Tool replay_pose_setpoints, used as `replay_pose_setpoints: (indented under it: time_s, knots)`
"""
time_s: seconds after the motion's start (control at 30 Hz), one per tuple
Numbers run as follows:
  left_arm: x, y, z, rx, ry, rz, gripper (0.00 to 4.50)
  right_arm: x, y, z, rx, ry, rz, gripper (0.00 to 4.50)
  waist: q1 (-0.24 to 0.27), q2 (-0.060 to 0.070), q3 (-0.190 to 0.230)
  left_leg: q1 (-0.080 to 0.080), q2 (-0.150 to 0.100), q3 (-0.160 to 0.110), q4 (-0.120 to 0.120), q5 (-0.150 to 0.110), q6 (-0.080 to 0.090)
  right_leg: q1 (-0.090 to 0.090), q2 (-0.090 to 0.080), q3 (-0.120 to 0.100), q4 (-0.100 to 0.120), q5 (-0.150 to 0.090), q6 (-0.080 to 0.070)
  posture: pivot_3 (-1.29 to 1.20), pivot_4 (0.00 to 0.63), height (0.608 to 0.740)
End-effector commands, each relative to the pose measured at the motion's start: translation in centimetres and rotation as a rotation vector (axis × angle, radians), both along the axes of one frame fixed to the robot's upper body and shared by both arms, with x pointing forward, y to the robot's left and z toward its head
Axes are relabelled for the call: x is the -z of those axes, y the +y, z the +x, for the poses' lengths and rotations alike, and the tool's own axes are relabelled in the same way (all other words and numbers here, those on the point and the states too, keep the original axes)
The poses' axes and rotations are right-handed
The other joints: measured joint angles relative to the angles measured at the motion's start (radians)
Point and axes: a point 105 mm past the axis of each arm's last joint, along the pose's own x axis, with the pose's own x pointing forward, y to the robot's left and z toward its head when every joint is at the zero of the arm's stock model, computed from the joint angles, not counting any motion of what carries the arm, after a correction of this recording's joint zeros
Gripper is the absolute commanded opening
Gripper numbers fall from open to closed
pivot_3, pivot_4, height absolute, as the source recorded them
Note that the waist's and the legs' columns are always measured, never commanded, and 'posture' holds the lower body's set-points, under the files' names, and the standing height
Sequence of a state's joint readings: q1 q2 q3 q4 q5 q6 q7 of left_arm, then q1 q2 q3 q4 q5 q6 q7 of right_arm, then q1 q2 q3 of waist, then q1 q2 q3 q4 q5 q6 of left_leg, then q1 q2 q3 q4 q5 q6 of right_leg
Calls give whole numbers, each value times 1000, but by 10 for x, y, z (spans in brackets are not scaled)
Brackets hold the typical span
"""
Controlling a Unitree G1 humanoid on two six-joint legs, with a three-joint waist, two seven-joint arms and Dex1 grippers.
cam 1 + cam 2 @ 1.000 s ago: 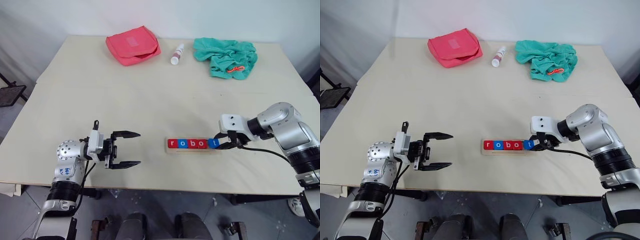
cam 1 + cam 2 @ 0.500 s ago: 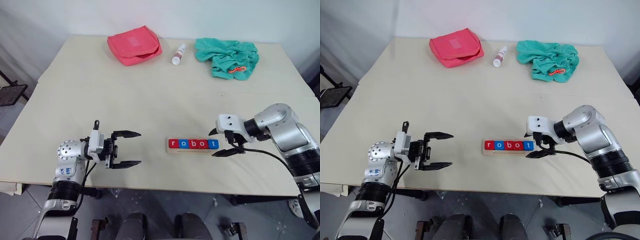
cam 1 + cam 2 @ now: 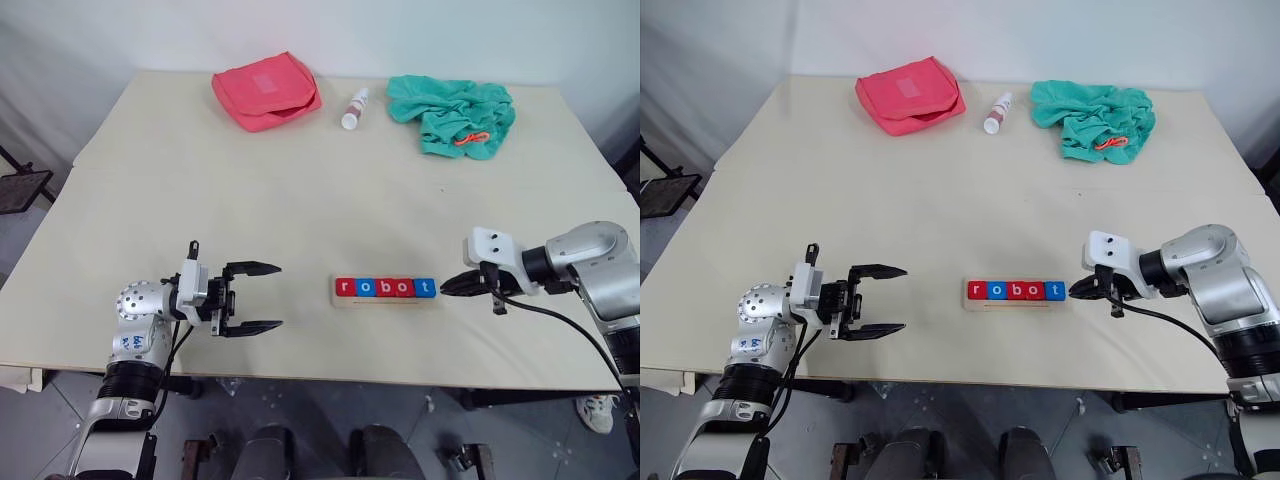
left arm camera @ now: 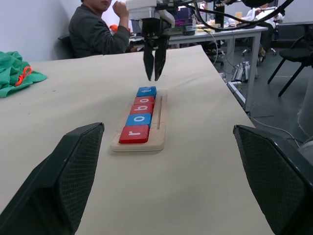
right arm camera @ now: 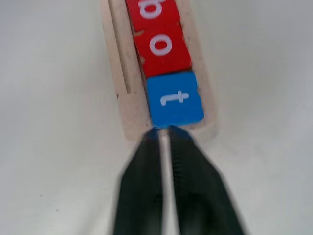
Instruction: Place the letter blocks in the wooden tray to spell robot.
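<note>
five letter blocks (image 3: pixel 385 288) fill the wooden tray (image 3: pixel 386 301); right claw (image 3: pixel 447 287) closed empty, left claw (image 3: pixel 266 297) agape.

Robotics lab or office, seated person (image 4: pixel 93 34) at cluttered desks (image 4: pixel 234 29), cables, office chair (image 4: pixel 293 49)

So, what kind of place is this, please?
Probably a shared lab or office. Behind the work table, a seated person works at desks crowded with cables, with a rolling chair nearby.

Five letter blocks (image 4: pixel 141 118) in wooden tray (image 4: pixel 161 128), right tool (image 4: pixel 152 62) closed beyond, seated person (image 4: pixel 96 30) behind
</note>
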State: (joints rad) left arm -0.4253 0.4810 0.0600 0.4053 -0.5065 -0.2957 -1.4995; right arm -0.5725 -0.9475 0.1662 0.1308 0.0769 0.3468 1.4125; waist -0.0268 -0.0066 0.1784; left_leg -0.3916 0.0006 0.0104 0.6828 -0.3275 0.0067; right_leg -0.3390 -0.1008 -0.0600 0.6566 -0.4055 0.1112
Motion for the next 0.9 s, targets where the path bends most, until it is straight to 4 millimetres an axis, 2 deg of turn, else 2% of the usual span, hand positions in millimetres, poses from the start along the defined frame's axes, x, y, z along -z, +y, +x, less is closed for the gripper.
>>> replay_pose_setpoints:
  time_s: [0.03, 0.3, 0.47, 0.7, 0.83, 0.9]
  knots:
    - [-6, 0, -1, 16, -36, 0, 4500, -2, 3, 1, -6, -25, 6, 37, 1, 0, 0, 0, 0, 0, 0, 0, 0, 0, 0, 0, 0, 0, 0, 0, 150, 740]
    - [-6, 0, -1, 13, -36, 4, 4500, 0, 15, 6, -18, -28, 30, 37, 1, 0, 0, 0, 0, 0, 0, 0, 0, 0, 0, 0, 0, 0, 0, 0, 150, 740]
    - [-6, 0, -1, 13, -37, 3, 4500, -1, 12, 8, -1, -40, 28, 37, 1, 0, 0, 0, 0, 0, 0, 0, 0, 0, 0, 0, 0, 0, 0, 0, 150, 740]
    - [-6, 2, 0, -24, -42, -2, 4500, -22, -1, 10, 73, -140, 125, 37, 2, 0, 0, 0, 0, 0, 0, 0, 0, 0, 0, 0, 0, 0, 0, 0, 150, 740]
    - [-7, 2, 5, -96, -73, -9, 4500, -33, -10, -13, 20, -215, 333, 880, 14, 0, 0, 0, 0, -2, -1, 0, 0, 1, 0, -1, 0, 0, 1, 0, 150, 740]
    - [-7, 2, 5, -119, -80, -15, 4500, -28, -16, -22, 8, -208, 365, 1556, 23, 0, 0, 0, 0, -2, -1, 0, 0, 1, 0, -2, -1, 1, 1, 0, 150, 740]
